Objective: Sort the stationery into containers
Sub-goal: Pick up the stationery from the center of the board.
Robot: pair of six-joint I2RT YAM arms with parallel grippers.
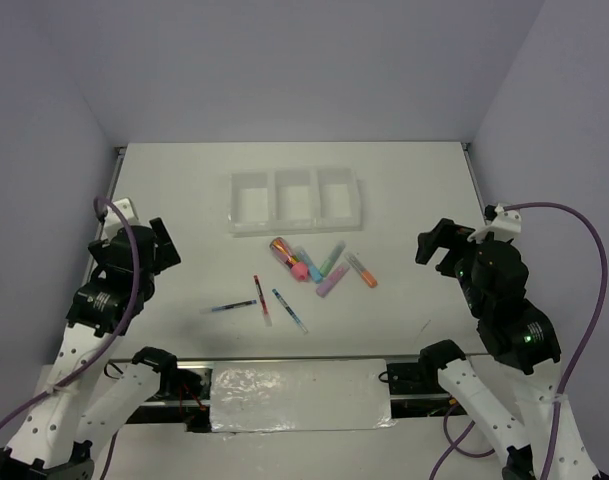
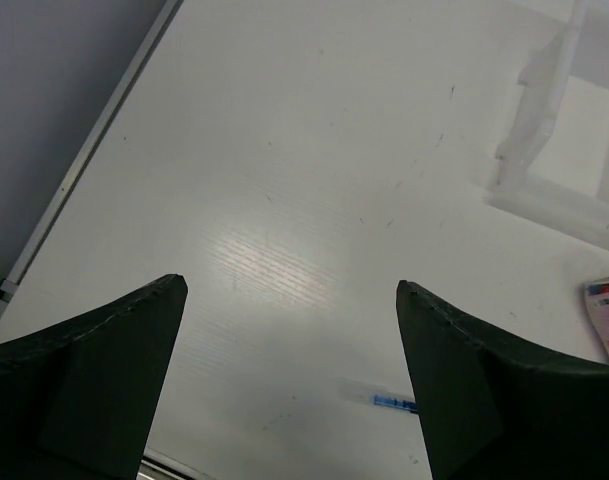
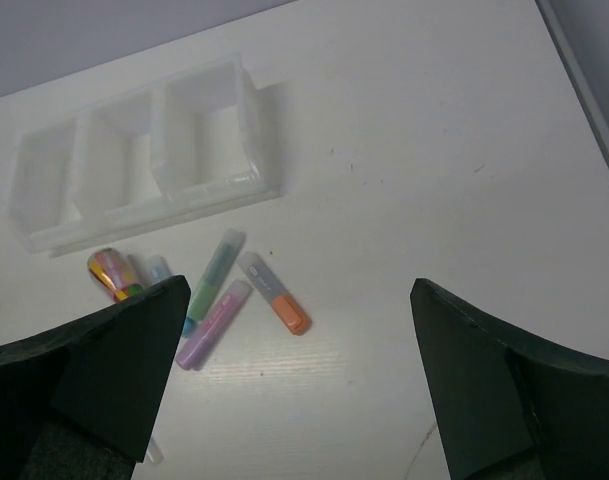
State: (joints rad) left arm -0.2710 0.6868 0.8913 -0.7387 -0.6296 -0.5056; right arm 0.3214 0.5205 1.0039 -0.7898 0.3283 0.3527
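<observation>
The white three-compartment tray [image 1: 296, 200] stands at the table's middle back, and its compartments look empty. Just in front lie a stubby pink-orange-yellow piece [image 1: 282, 249], a blue marker [image 1: 306, 262], a teal marker [image 1: 332, 258], a purple marker [image 1: 330, 282] and an orange marker [image 1: 361, 270]. Three thin pens lie nearer: a blue one [image 1: 233, 306], a red one [image 1: 261, 299] and another blue one [image 1: 289, 310]. My left gripper [image 1: 162, 245] is open and empty at the left. My right gripper [image 1: 436, 245] is open and empty at the right.
The left wrist view shows my open left gripper [image 2: 290, 284] over bare table, a blue pen tip [image 2: 394, 402] and the tray's corner [image 2: 544, 150]. The right wrist view shows my open right gripper [image 3: 300, 284], the tray [image 3: 134, 150] and the orange marker [image 3: 276, 295].
</observation>
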